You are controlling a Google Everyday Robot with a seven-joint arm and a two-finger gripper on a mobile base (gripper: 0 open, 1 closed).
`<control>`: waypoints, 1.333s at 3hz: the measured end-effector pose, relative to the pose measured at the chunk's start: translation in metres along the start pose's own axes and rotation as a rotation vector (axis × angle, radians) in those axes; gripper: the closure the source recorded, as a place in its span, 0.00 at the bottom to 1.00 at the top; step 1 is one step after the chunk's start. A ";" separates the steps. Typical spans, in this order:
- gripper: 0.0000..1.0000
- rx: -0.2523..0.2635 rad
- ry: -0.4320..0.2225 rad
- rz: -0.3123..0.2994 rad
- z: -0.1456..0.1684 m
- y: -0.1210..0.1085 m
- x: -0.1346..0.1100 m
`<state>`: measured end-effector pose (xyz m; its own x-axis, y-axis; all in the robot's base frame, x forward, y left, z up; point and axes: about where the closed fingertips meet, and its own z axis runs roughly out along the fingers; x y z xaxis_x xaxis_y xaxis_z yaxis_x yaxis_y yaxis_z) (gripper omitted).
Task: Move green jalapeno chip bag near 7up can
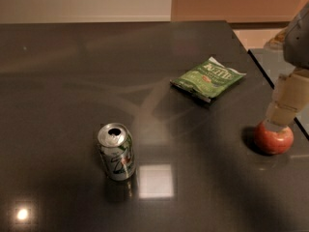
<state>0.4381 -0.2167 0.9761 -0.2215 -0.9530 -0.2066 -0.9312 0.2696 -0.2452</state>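
Note:
The green jalapeno chip bag [207, 78] lies flat on the dark table [63, 81], right of the middle and toward the back. The 7up can [116, 151] stands upright at the front, left of the middle, with its top opened. The bag and the can are well apart. My gripper [281, 121] comes down from the upper right edge of the view. Its tip is just above a red apple [273, 138] near the table's right edge, to the right of and nearer than the bag. It holds neither the bag nor the can.
The table's right edge runs diagonally just past the apple. Beyond it a second dark surface [277, 64] shows. A pale wall [87, 1] stands behind the table. Ceiling lights glare off the tabletop beside the can.

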 end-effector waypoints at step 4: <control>0.00 -0.018 -0.092 0.047 0.070 -0.051 -0.032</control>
<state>0.5125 -0.1905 0.9291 -0.2385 -0.9225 -0.3034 -0.9255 0.3106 -0.2167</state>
